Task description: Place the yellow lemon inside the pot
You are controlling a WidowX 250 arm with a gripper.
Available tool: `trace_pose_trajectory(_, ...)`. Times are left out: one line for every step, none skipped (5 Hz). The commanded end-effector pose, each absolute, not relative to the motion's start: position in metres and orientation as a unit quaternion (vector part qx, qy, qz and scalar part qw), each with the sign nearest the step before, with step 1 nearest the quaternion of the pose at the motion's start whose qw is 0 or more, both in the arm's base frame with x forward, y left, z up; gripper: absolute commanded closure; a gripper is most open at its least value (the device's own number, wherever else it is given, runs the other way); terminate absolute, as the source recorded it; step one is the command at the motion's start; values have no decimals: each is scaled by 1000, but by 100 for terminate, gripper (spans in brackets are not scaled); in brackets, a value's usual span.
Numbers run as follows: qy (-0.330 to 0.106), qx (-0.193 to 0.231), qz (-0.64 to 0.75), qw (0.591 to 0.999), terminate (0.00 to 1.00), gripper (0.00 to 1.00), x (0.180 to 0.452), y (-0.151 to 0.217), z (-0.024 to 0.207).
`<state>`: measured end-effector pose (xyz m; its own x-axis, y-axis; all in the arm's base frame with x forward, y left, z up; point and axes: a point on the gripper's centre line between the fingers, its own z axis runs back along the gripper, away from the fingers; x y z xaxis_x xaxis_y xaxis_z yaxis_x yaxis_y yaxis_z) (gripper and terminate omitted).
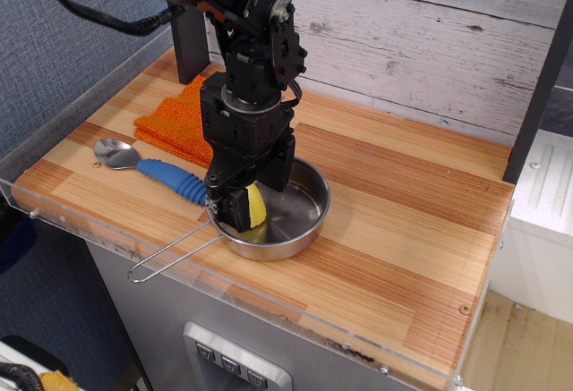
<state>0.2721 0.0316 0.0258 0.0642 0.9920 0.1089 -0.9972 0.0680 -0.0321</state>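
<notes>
Spoon (pixel 148 168) lay on the counter (pixel 403 221) to the hand's left: metal bowl farthest out, blue handle pointing toward the hand and ending just short of the pot's rim. Orange cloth (pixel 172 123) sat folded behind the spoon, left of and behind the hand, partly hidden by the arm (pixel 249 69). Pot's wire loop handle (pixel 170 256) stuck out from below the hand toward the near-left, reaching the counter's front edge. Hand (pixel 240 209) was down inside the pot (pixel 300 216), over its left side, fingers pointing into the bowl. Yellow lemon (pixel 256 205) was clamped between the black fingers, so the hand was closed on it; only a yellow strip showed on the hand's right side, the rest was blocked by the finger in front. Lemon was inside the pot's rim, low over the pot floor; couldn't tell whether it touched the bottom. A yellowish reflection showed on the steel right under the hand. Right of the hand, the rest of the pot's bowl was bare shiny metal. Past the pot to the right, just wood-grain counter out to the clear acrylic edge guard (pixel 421 369) along the front.
</notes>
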Motion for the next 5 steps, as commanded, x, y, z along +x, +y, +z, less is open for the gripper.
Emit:
trace_pose_trajectory(-66,17,685,726,0,0,273,36,45)
trace_pose_trajectory(-76,22,670,738,0,0,278,33,77)
trace_pose_trajectory(-92,21,654,751,0,0,286,26,100)
trace_pose_trajectory(-105,-7,636,765,0,0,294,17,126)
trace_pose_trajectory(-116,-13,627,770,100,0,296,9,143)
